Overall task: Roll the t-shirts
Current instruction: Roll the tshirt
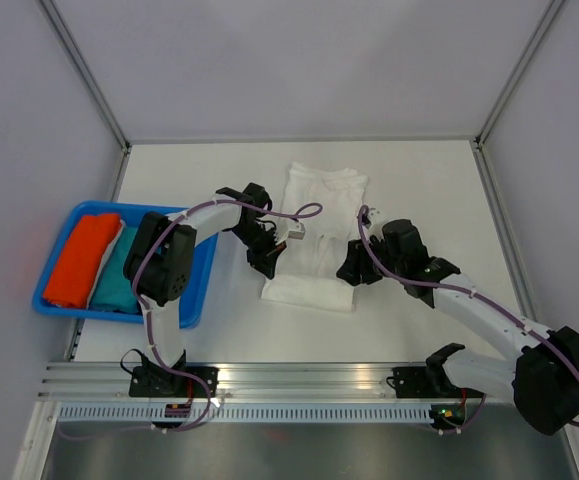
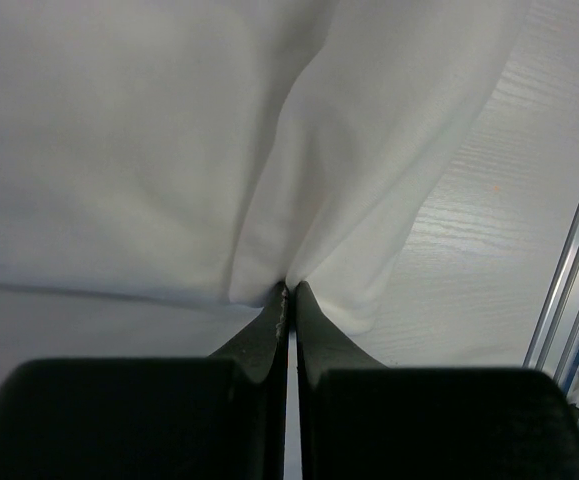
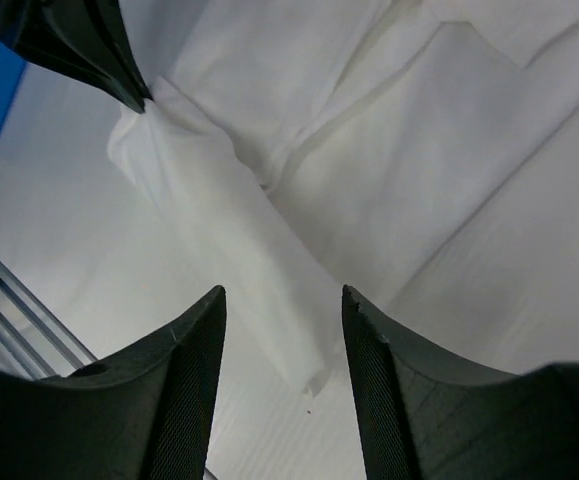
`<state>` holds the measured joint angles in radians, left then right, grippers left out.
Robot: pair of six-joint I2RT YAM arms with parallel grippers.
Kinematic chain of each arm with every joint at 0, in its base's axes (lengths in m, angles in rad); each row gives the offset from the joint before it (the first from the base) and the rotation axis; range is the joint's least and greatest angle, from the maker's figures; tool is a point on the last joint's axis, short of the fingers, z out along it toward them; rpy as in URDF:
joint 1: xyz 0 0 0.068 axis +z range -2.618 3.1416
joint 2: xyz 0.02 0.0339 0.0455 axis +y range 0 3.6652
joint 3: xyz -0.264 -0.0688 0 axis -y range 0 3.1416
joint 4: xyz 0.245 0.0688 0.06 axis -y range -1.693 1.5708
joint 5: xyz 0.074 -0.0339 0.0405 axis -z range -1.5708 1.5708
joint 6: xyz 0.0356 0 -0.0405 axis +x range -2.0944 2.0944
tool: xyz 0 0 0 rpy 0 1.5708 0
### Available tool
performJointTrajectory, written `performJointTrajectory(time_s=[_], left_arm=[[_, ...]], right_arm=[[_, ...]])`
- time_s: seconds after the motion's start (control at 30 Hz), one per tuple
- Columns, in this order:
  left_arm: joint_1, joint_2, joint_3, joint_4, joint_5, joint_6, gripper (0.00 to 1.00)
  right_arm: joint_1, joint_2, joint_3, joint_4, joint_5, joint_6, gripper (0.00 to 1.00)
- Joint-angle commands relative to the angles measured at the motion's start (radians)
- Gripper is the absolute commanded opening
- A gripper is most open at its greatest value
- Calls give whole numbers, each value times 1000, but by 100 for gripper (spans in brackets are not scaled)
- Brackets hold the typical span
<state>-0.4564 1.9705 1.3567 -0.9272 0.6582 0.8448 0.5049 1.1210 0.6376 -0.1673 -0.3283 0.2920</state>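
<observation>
Nothing can be read; any print on the white t-shirt seems too small to make out.

Left gripper jaws pressed together, only a thin slit between the dark fingers, tips pinching a bunched fold of the white t-shirt. Creases fan upward from the pinch point. Cloth fills most of the frame, lying on the pale wood-grain bench. Bare bench shows beside the shirt's edge; a metal rail runs along the bench edge beyond it.
</observation>
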Motion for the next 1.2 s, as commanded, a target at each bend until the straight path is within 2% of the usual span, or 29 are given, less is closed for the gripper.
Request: performJointTrajectory(time_s=[0.0, 0.03, 0.1, 0.13, 0.17, 0.27, 0.37, 0.4, 0.47, 0.6, 0.7, 0.8, 0.97, 1.07, 1.17], left_arm=[[5, -13, 27, 24, -5, -13, 2], [5, -12, 25, 22, -6, -13, 2], [4, -12, 24, 22, -3, -12, 2], [5, -12, 22, 21, -5, -12, 2], [5, -12, 22, 22, -5, -12, 2], [5, -13, 27, 21, -15, -13, 2], [5, -21, 30, 21, -22, -21, 2], [5, -22, 30, 22, -23, -26, 2], [5, -24, 30, 22, -34, -32, 3], [5, -33, 27, 21, -51, -36, 4], [5, -39, 25, 19, -51, -23, 8], [5, -39, 35, 19, -65, -13, 10], [5, -39, 62, 16, -74, -30, 12], [5, -41, 65, 13, -71, -61, 15], [7, -47, 58, 13, -60, -79, 24]], right_arm=[[1, -3, 4, -98, 104, 22, 57], [0, -13, -1, -97, 104, 19, 56], [0, -36, -6, -62, 25, 6, 46], [3, -44, -1, 4, -10, -7, 36], [1, -41, 4, 38, -44, -13, 20], [32, 17, 14, 132, -187, -60, 8], [58, 111, -9, 178, -271, -54, 1], [58, 169, -16, 242, -319, -38, 0], [58, 226, -23, 284, -319, 10, 0], [41, 270, -29, 290, -224, 50, 0], [-63, 293, -68, 310, -236, 79, 0], [-112, 330, -72, 272, -241, 43, 0], [-114, 381, -56, 242, -256, 22, 0], [-117, 375, -55, 221, -218, 1, 0], [-124, 387, -39, 210, -210, 1, 0]])
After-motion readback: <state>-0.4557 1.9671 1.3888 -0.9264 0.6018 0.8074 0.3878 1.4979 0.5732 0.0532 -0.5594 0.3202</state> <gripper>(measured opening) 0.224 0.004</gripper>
